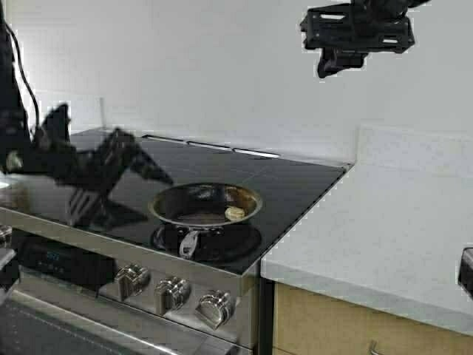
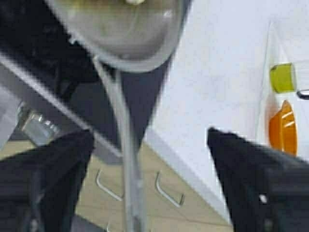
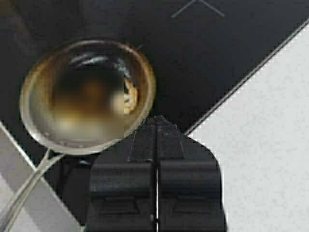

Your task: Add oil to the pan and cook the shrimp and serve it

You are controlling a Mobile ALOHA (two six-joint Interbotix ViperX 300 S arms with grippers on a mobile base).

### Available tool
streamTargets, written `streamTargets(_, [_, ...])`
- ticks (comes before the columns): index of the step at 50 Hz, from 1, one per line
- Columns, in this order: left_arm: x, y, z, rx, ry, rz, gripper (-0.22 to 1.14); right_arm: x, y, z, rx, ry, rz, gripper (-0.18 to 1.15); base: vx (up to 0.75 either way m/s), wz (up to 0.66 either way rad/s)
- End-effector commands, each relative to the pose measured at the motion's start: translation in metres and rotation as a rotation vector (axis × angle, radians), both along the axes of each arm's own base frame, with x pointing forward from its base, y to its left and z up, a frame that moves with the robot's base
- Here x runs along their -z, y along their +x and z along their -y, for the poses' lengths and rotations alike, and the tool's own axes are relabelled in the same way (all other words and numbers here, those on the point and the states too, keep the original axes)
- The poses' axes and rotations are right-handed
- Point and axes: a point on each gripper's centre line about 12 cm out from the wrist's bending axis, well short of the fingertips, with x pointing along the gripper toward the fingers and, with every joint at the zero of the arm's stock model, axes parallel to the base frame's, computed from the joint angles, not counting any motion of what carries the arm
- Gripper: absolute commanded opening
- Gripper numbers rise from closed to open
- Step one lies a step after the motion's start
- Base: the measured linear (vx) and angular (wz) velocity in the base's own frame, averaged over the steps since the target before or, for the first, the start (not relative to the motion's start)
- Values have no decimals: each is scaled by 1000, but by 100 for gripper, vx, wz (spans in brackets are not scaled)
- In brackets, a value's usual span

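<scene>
The pan (image 1: 205, 204) sits on the black glass cooktop (image 1: 295, 185) of a steel range, toward its front right part, with its long steel handle (image 1: 190, 241) pointing out over the front edge above the row of knobs (image 1: 171, 293). The shrimp (image 1: 235, 213) lies inside the pan, against the wall on the side nearest the pale worktop (image 1: 392, 222); in the right wrist view it shows as a small curled pale piece (image 3: 129, 96) close to the rim.

The left tool (image 1: 144, 166) reaches low over the left part of the cooktop, near the pan but apart from it. In its own wrist view its two dark fingers (image 2: 48, 183) stand wide apart, and the pan's handle (image 2: 126, 159) runs through the gap between them without either finger touching it.

The right tool (image 1: 336, 63) hangs high above the back of the range, well clear of everything. Its wrist view looks straight down on the pan (image 3: 87, 96), and its fingers (image 3: 140, 145) are pressed together with nothing between them.

Farther along the worktop, the left wrist view shows an orange bowl (image 2: 283, 128) and beside it a jug with yellow-green liquid (image 2: 282, 77), only partly in view.
</scene>
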Motion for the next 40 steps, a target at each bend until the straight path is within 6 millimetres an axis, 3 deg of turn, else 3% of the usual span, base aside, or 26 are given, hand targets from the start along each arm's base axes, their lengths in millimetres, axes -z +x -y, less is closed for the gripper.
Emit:
streamTargets(1, [10,4,2,3,-30,4,101,-9,3,-2,-2,12,31,5,0,0])
streamTargets(9, [27,4,10,21,-73,-3,101,-9,3,-2,-1,12,31,5,0,0])
streamTargets(25, [55,15,53,94,-171,-27,101,-7,2,-2,-1,10,24,5,0,0])
streamTargets(40, [62,28,67,89,-273,-37,101,-5,2,-2,0,9,21,5,0,0])
